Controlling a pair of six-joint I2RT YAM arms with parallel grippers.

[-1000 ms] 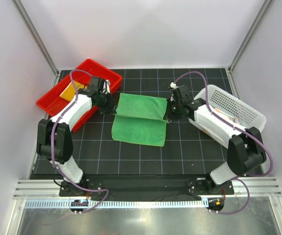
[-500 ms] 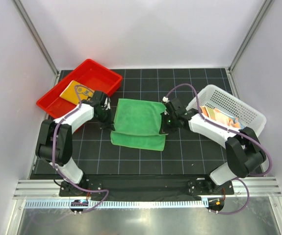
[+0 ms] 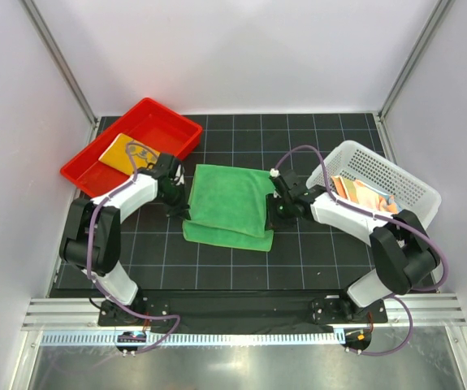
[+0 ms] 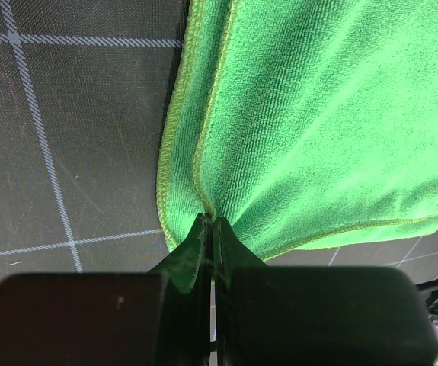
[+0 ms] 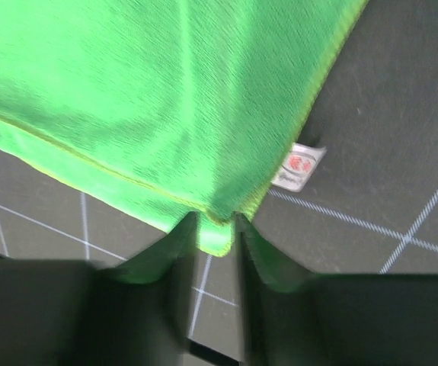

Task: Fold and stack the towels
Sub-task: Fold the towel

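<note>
In the top view we see the black gridded mat [image 3: 322, 260] with the green towel [image 3: 229, 203] lying folded double at its centre, between the arms. The white basket [image 3: 404, 175] holds the striped towel [image 3: 361, 193], and the red tray [image 3: 168, 122] holds the yellow towel [image 3: 127, 153]. Only the wrist views resolve the jaws. The left gripper [image 4: 209, 229] is pinched on the green towel's hem. The right gripper [image 5: 217, 229] stands slightly spread, with a towel corner between its fingers. The right wrist view alone shows the small white label [image 5: 298, 166].

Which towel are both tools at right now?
The plain green towel on the mat; the yellow-orange one lies in the red tray, the striped one in the white basket.
</note>
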